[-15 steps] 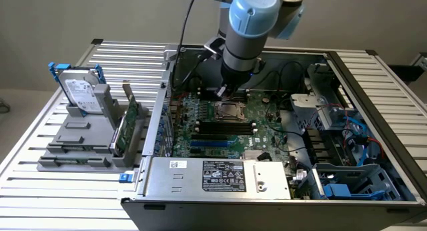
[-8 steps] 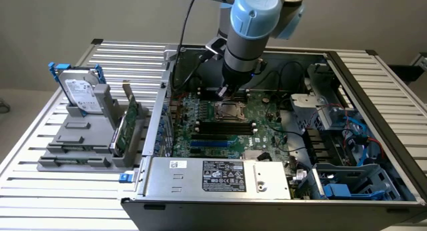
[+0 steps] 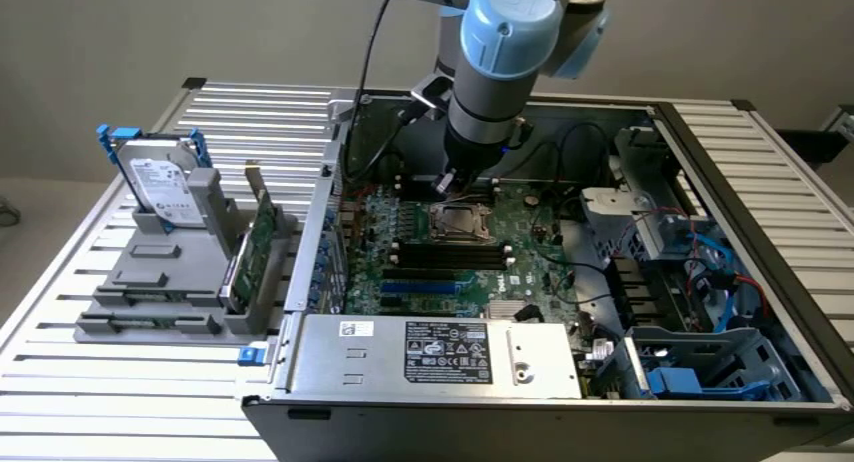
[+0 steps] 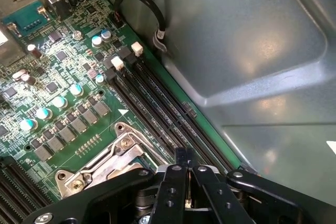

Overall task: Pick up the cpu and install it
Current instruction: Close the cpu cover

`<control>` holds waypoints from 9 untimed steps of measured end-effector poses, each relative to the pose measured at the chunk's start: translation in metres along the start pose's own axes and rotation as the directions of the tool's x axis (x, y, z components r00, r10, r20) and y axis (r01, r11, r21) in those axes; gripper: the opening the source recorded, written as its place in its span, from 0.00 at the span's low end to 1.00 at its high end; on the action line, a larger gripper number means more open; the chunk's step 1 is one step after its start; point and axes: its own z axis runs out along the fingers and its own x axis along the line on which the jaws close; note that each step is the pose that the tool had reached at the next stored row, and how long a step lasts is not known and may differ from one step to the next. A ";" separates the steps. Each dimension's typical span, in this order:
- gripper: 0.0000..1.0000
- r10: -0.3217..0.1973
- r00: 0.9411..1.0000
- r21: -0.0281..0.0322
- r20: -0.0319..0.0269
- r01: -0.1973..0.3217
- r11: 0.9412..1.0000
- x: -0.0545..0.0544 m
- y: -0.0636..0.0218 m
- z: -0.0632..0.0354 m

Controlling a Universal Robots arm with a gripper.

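An open dark grey metal computer case point(image 3: 534, 422) lies on a table of silver aluminium slats point(image 3: 80, 382). The blue-and-grey robot arm point(image 3: 501, 42) reaches down into the case from above. Its black gripper point(image 3: 445, 187) hangs low over the green motherboard point(image 3: 534, 262), just beside the square metal-framed socket point(image 3: 461, 222), at the socket's far side in the exterior view.

In the wrist view the gripper point(image 4: 187, 174) has its two black fingers point(image 4: 170, 187) pressed together, with only a very thin gap between them. A small pale sliver is seen in this gap, but it is not possible to tell what it is. The socket point(image 4: 100, 163) is directly next to the fingertips, and the gripper body hides a part of its frame. The long black memory slots point(image 4: 157, 114) run along the socket, near the grey inner wall of the case point(image 4: 252, 51).

The small square cpu cannot be made out with certainty; it is not clear if it sits in the socket.

At the exterior view's left, close beside the case, a grey plastic fixture point(image 3: 160, 282) carries a silver rectangular hard drive with a white label and a blue bracket point(image 3: 160, 187), standing tilted, and a green circuit card point(image 3: 254, 247) standing on its edge. A silver power supply box with a black label point(image 3: 447, 352) fills the near side of the case.
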 end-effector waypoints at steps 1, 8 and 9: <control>0.11 0.000 1.000 0.000 0.000 0.000 1.000 0.000 0.0001 0.0000; 0.11 0.001 1.000 -0.004 0.000 -0.001 1.000 0.000 0.0002 0.0001; 0.11 0.002 1.000 -0.005 -0.001 -0.002 1.000 0.000 0.0002 0.0000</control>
